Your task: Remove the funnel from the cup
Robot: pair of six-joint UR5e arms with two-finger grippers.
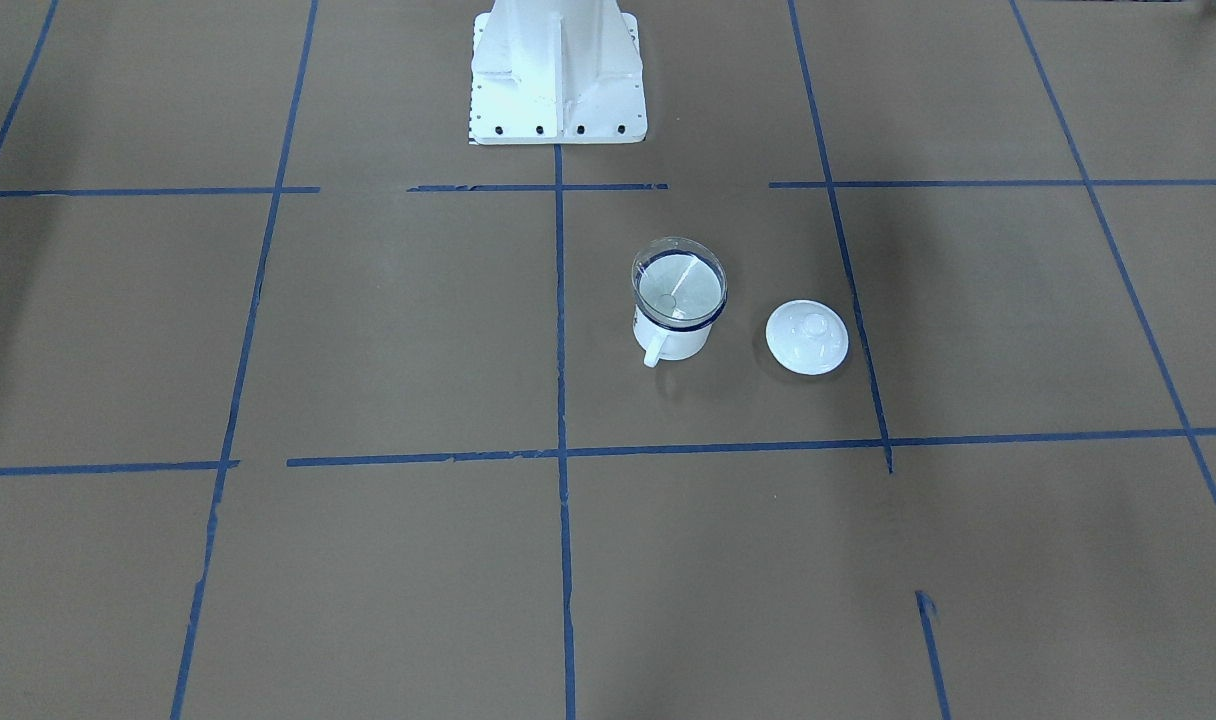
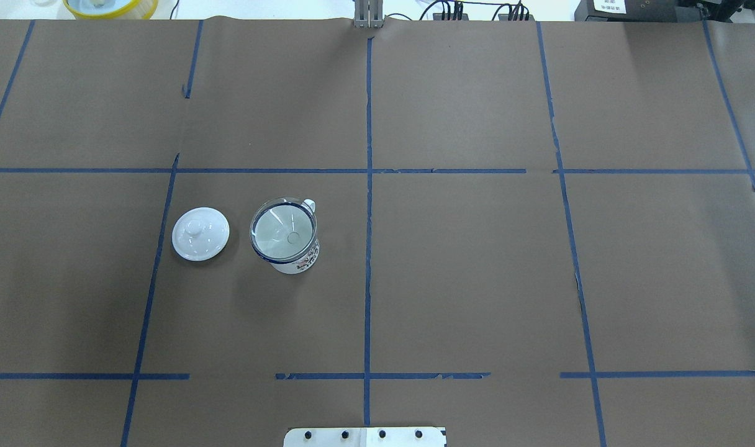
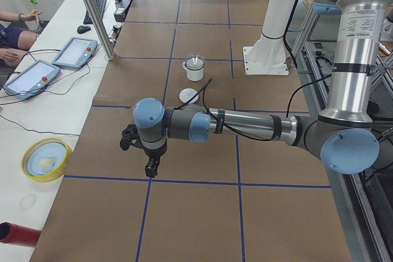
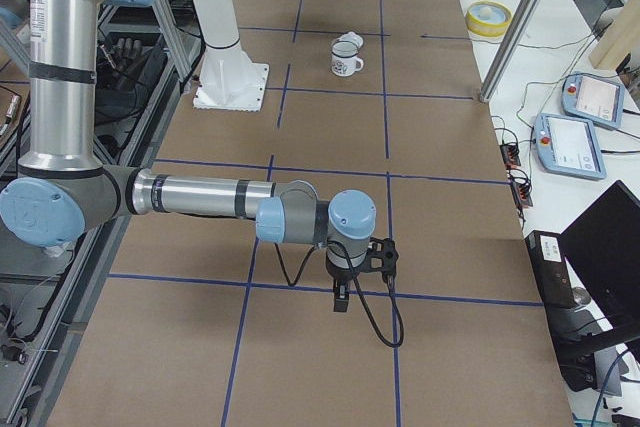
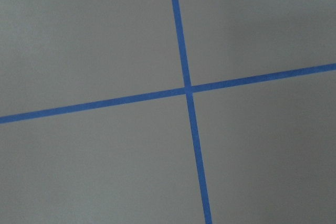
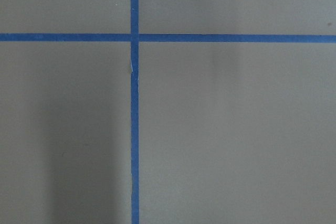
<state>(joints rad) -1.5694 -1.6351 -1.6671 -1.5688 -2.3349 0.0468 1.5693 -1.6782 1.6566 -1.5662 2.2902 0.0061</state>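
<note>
The cup (image 1: pixel 674 338) is a white enamel mug with a dark blue rim, standing upright on the brown paper a little to my left of the centre line. The clear funnel (image 1: pixel 679 286) sits in its mouth with its wide rim above the mug's rim; both also show from overhead, the funnel (image 2: pixel 283 228) in the cup (image 2: pixel 298 261). My left gripper (image 3: pixel 149 167) hangs over the table's left end, far from the cup (image 3: pixel 195 72). My right gripper (image 4: pixel 342 299) hangs over the right end. I cannot tell whether either is open or shut.
A white domed lid (image 2: pixel 200 233) with a knob lies flat beside the cup, on its outer left side. The white robot base (image 1: pixel 558 75) stands behind. A yellow bowl (image 3: pixel 46 159), pendants (image 3: pixel 73 52) and a person's arm (image 3: pixel 12 29) are beyond the far edge.
</note>
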